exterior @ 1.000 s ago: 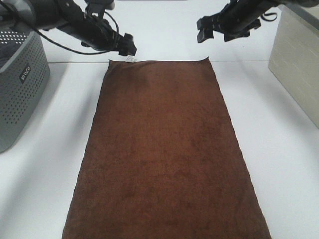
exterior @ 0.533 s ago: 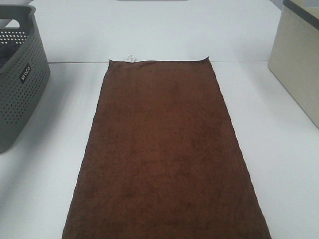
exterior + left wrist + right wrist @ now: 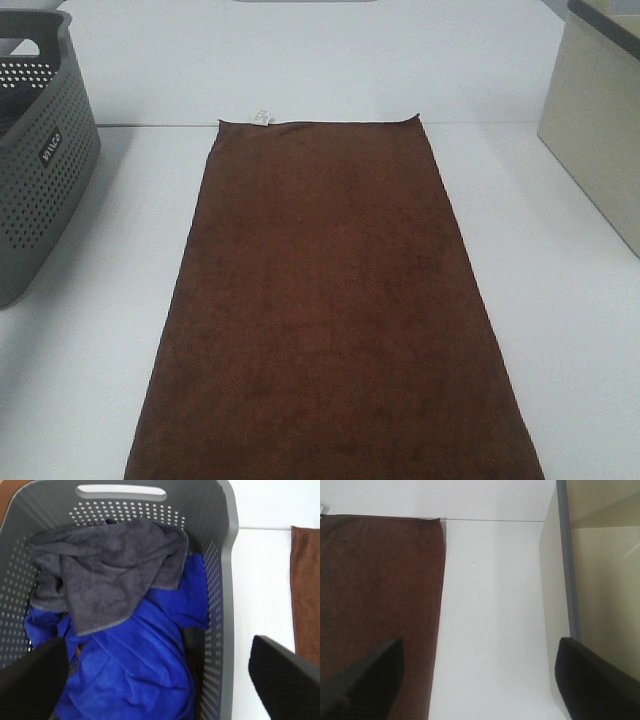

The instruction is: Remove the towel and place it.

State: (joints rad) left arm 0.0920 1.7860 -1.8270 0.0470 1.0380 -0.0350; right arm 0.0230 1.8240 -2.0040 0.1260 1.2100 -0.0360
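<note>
Exterior high: towel [image 3: 335, 310] lies flat and spread on the white table [image 3: 560, 330], white tag [image 3: 263, 117] on its far short edge. Grey basket [image 3: 40, 170] stands to its left, beige box [image 3: 600, 130] to its right; neither touches it. No arm visible.

Left wrist: left gripper [image 3: 160, 680] spread wide, empty, above the basket holding a grey cloth [image 3: 105, 570] over a blue cloth [image 3: 140, 660].

Right wrist: right gripper [image 3: 480, 680] spread wide, empty, over bare table between towel edge and box.
</note>
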